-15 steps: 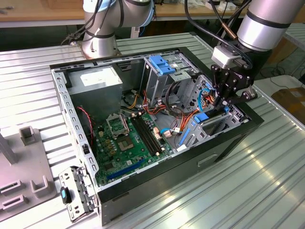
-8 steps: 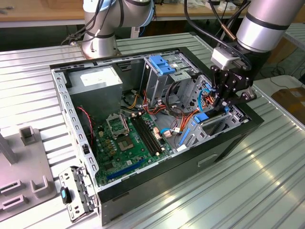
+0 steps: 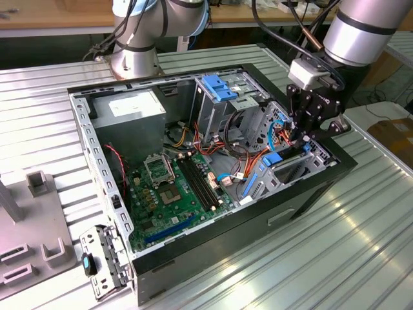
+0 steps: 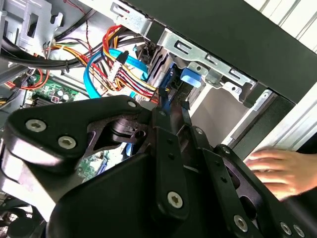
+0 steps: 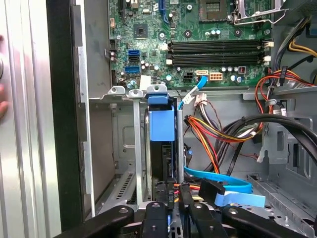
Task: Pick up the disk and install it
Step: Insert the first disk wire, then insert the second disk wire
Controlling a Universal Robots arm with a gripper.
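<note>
Fingers (image 5: 167,208) appear part open at the disk (image 5: 162,144), which stands on edge in the drive cage (image 5: 133,139).
We judge the loose cables (image 5: 218,134) beside it could snag, or misaligned rails jam it.

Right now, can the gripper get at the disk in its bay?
Probably yes: the gripper sits right at the disk, standing on edge in the drive cage. Cables lie beside it, not across it.
</note>
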